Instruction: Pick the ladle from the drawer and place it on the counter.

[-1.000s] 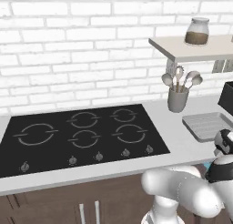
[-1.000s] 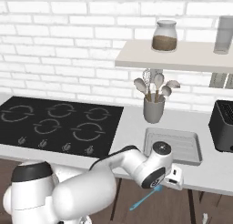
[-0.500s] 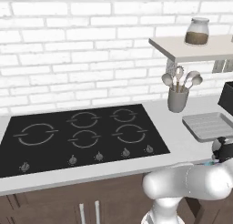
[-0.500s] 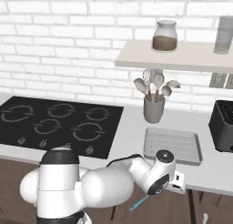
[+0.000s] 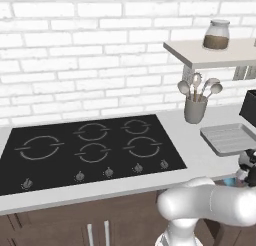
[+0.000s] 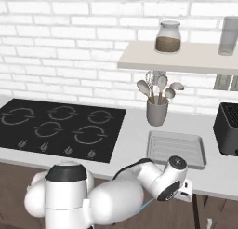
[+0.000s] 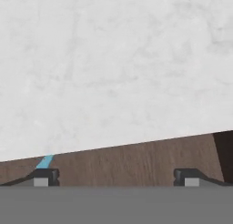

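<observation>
The ladle shows as a thin light-blue handle (image 6: 148, 205) below the counter's front edge, under my forearm. A blue sliver of the ladle (image 7: 44, 162) lies just above one fingertip in the hand view, and a blue bit (image 5: 230, 181) shows beside my hand. My gripper (image 7: 116, 176) is open wide, with nothing between its fingertips (image 7: 45, 175). It hangs at the front edge of the pale counter (image 7: 113, 73), over brown wood (image 7: 136, 159). My hand (image 6: 173, 182) sits low in front of the counter (image 6: 135, 135), right of the cooktop. The ladle's bowl is hidden.
A black cooktop (image 5: 85, 150) fills the left of the counter. A grey tray (image 6: 176, 149), a utensil pot (image 6: 157, 111) and a black toaster (image 6: 228, 128) stand on the right. A wall shelf (image 6: 176, 60) carries a jar (image 6: 168, 37).
My hand has slid slightly right and lower along the counter's front edge, and the elbow has swung round. The jaws have stayed open. The blue handle has not moved.
</observation>
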